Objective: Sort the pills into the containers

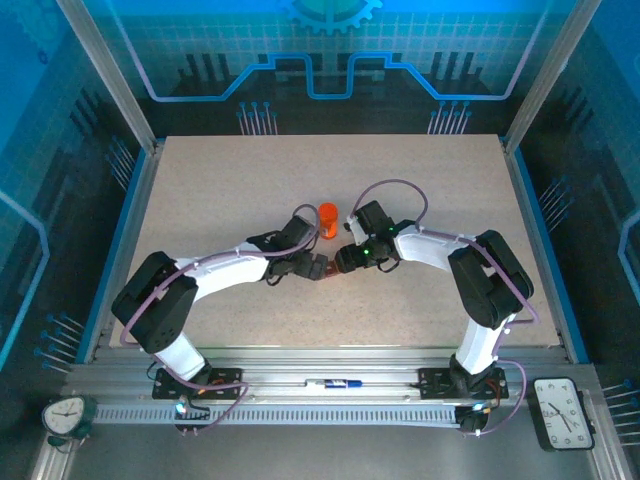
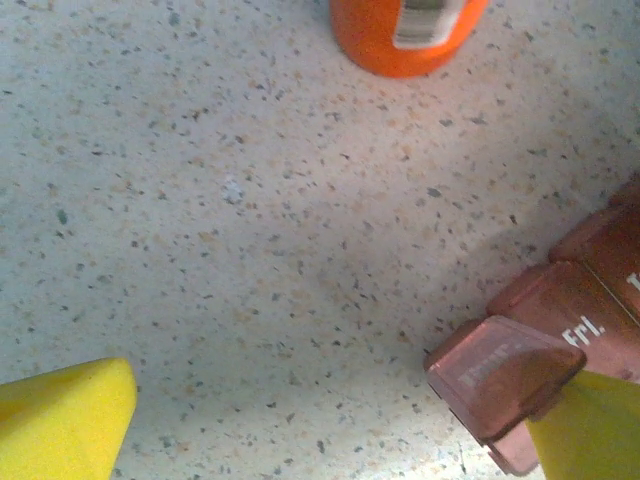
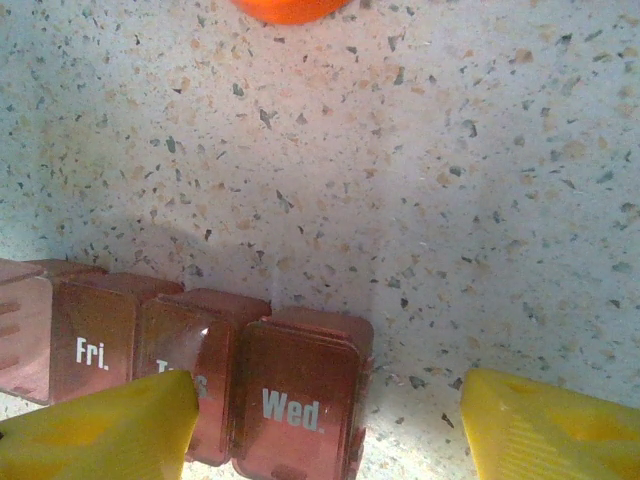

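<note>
The containers (image 3: 290, 370), a dark red-brown strip with closed lids marked Fri. and Wed., lie at the middle of the table (image 1: 200, 190). Their contents cannot be made out. The left gripper (image 2: 340, 410) gapes wide, one fingertip at the strip's end lid. The right gripper (image 3: 330, 400) stands parted around the Wed. end, not clamping it. An orange bottle (image 1: 328, 217) stands just beyond.

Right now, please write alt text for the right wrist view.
A dark red pill organizer, lids marked Fri. and Wed., lies on a speckled table, the right gripper's open yellow fingertips in front. An orange bottle sits at the top edge.
</note>
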`<action>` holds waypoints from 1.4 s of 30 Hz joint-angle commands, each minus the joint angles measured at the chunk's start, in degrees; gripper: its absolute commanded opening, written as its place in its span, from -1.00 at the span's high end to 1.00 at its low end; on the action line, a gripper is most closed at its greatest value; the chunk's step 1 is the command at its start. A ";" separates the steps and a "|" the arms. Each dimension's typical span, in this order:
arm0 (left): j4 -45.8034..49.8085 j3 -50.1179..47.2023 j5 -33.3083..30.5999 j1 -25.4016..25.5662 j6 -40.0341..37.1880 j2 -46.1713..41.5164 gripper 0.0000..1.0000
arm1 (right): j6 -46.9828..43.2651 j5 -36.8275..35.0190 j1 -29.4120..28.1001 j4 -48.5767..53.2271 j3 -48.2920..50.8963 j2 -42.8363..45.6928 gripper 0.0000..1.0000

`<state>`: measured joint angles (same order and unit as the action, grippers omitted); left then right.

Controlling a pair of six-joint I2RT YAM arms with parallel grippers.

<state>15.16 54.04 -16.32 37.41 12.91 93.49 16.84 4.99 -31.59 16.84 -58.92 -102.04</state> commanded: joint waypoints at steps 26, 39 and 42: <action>-0.79 5.36 2.50 -4.34 -0.36 3.91 -0.98 | 3.21 1.07 -0.31 1.13 0.83 -1.17 -0.44; -0.13 10.18 7.23 -7.72 0.61 -0.69 -0.98 | 4.38 1.62 -1.03 4.33 0.68 9.05 -0.56; -0.13 10.38 8.52 -9.27 1.65 -1.79 -0.98 | 5.08 2.42 -2.64 4.60 1.38 10.34 -0.56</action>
<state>14.66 62.74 -10.31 29.47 13.47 94.00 20.78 6.17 -32.47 19.31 -58.48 -93.27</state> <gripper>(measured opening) 0.990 0.782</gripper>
